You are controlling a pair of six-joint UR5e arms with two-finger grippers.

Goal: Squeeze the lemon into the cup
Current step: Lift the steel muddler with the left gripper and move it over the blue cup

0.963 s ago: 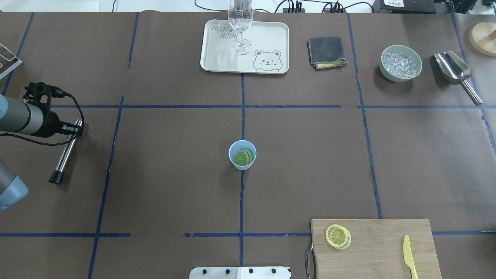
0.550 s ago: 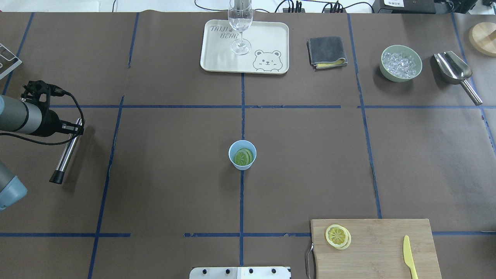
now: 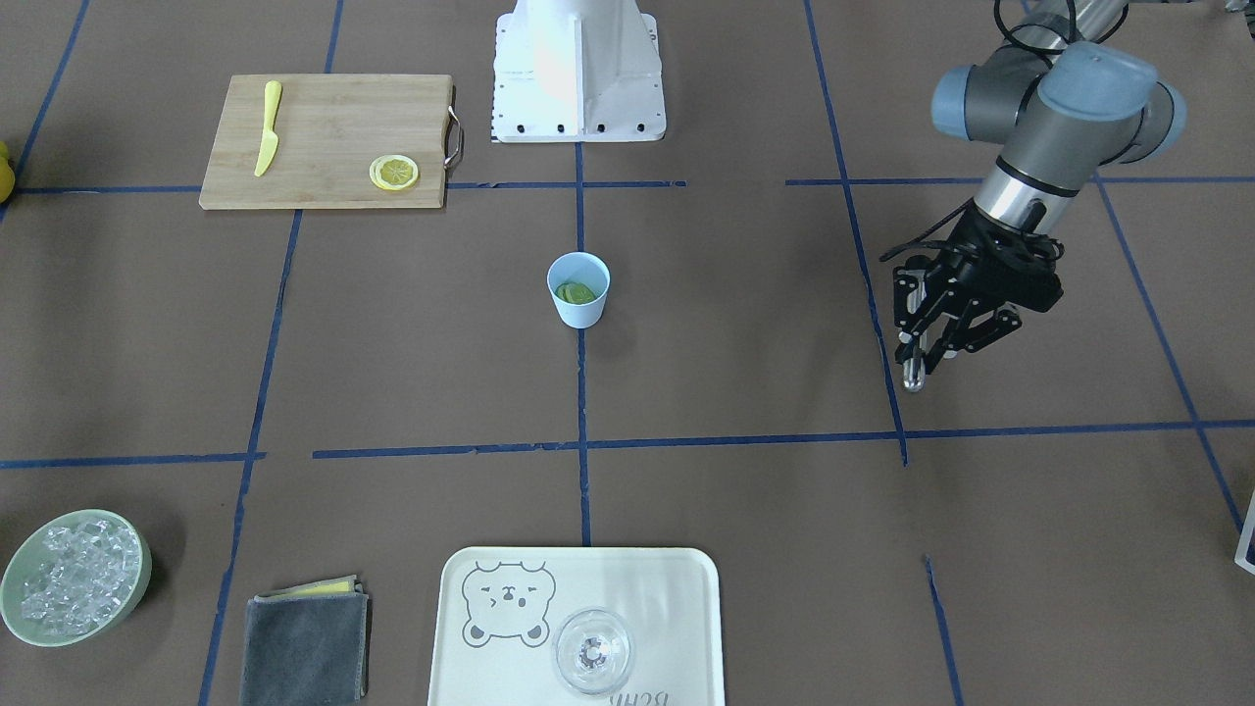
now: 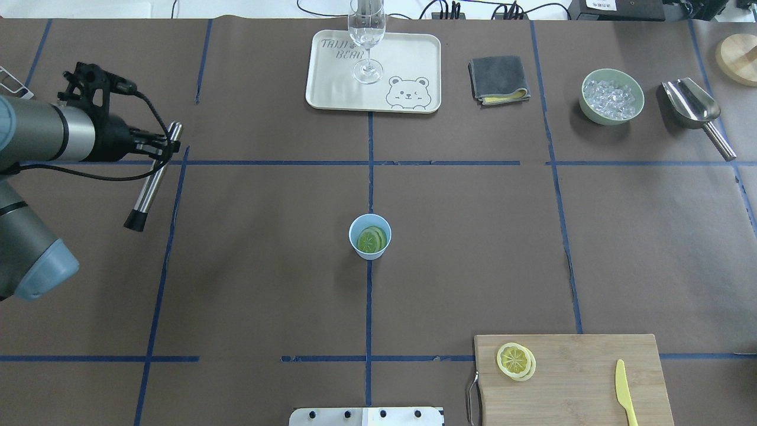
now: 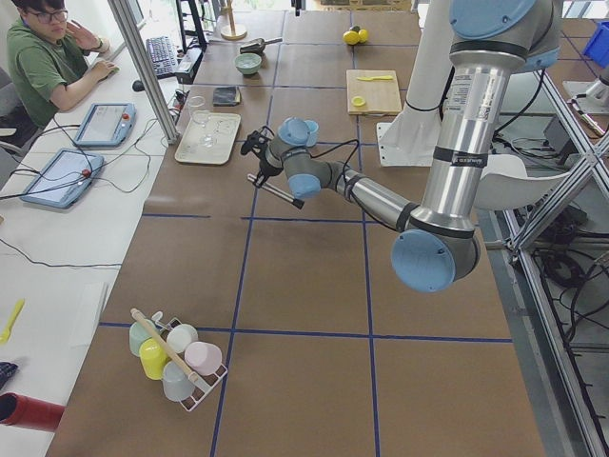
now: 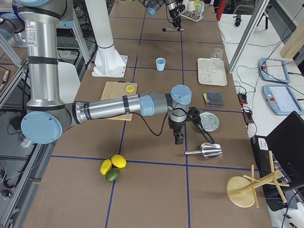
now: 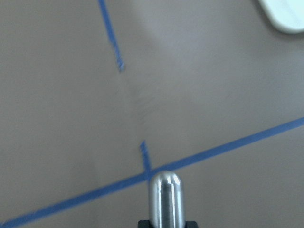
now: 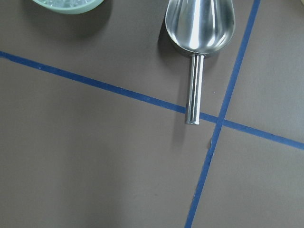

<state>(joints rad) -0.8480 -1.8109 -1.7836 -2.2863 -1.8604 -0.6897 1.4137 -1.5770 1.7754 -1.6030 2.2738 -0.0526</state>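
Note:
The light-blue cup point(image 4: 362, 245) stands at the table's middle, and also shows in the front view point(image 3: 577, 306). The yellow-green lemon piece point(image 4: 371, 239) lies inside it, cut face up. My left gripper point(image 4: 161, 145) is far to the cup's left, above the table, shut on a steel rod with a black tip point(image 4: 145, 198). The front view shows the left gripper point(image 3: 917, 343) with the rod end point(image 3: 913, 378) below it. The rod's rounded end point(image 7: 164, 199) fills the left wrist view's bottom. My right gripper point(image 6: 179, 138) shows only in the right side view, near the scoop; it is empty, but I cannot tell whether it is open or closed.
A tray point(image 4: 408, 59) with a clear glass point(image 4: 367, 35) stands at the back. A grey cloth point(image 4: 498, 78), a bowl of ice point(image 4: 611, 96) and a steel scoop point(image 4: 692, 103) lie at the back right. A cutting board point(image 4: 579, 378) holds a lemon slice point(image 4: 514, 360) and a knife point(image 4: 624, 390).
My left arm has moved away from the robot and toward the table's middle, carrying the rod with it. The cup and lemon have not moved.

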